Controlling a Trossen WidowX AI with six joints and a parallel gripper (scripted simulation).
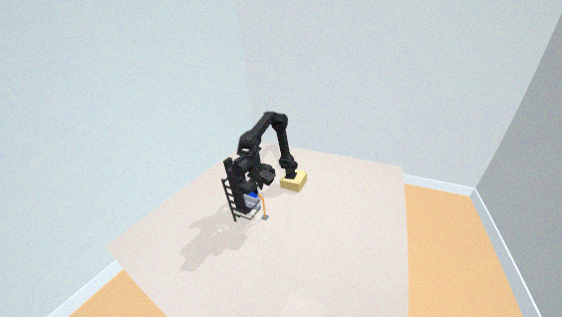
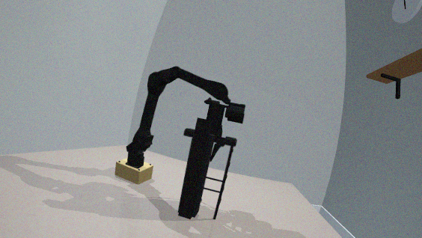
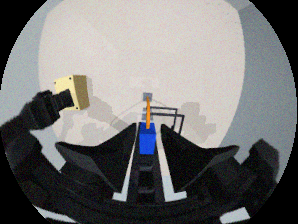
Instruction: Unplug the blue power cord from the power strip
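The blue plug sits against the face of the black power strip, which stands upright. Its orange cord hangs from the plug down to a small grey pad on the table. My gripper is partly open, one finger on each side of the plug, with a narrow gap showing on both sides in the wrist view. In the exterior view the strip hides the plug and part of the gripper.
A thin black ladder-like frame stands beside the strip. The arm's yellow base block stands on the table. A brown wall shelf is high at the right in the exterior view.
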